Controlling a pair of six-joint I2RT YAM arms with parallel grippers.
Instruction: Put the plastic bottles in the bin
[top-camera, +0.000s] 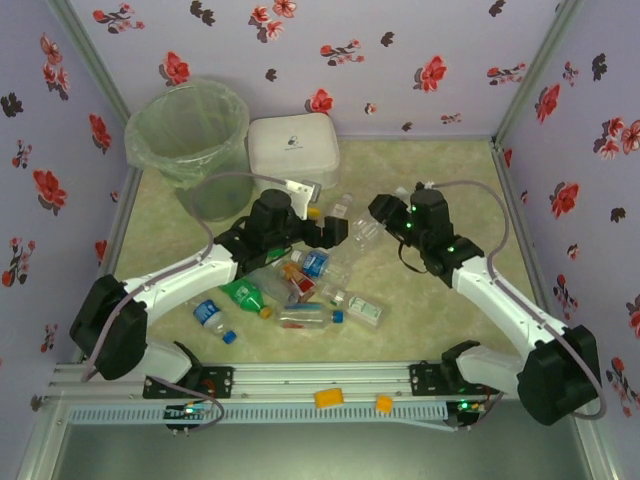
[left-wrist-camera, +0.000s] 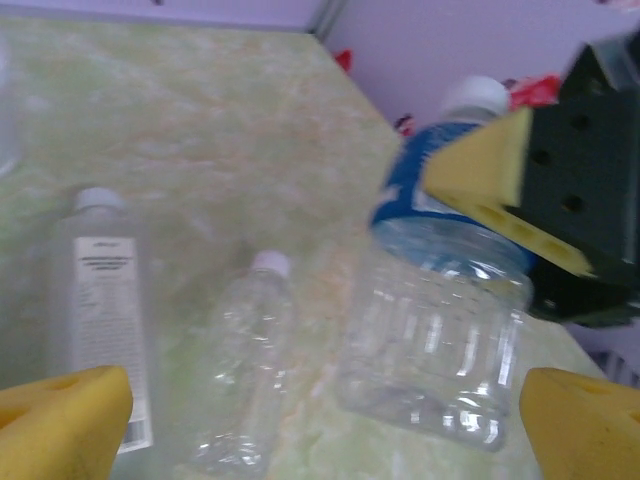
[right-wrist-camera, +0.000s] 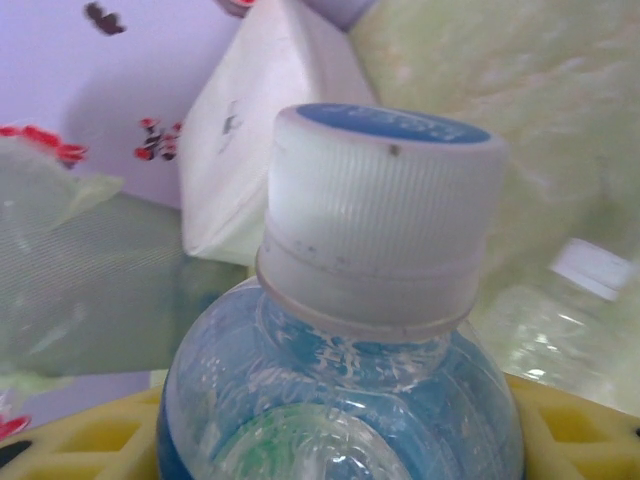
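At mid-table the right gripper (top-camera: 380, 222) reaches forward-left, fingers clamped on a clear blue-labelled bottle (right-wrist-camera: 380, 210) with ribbed white cap, well apart from the bin (top-camera: 190, 140); left gripper (left-wrist-camera: 325, 415) faces it, fingers spread wide, grasping nothing.

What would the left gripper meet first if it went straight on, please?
Probably the blue-labelled bottle held by the right gripper; the small clear bottle lies just left of that line, depth unclear.
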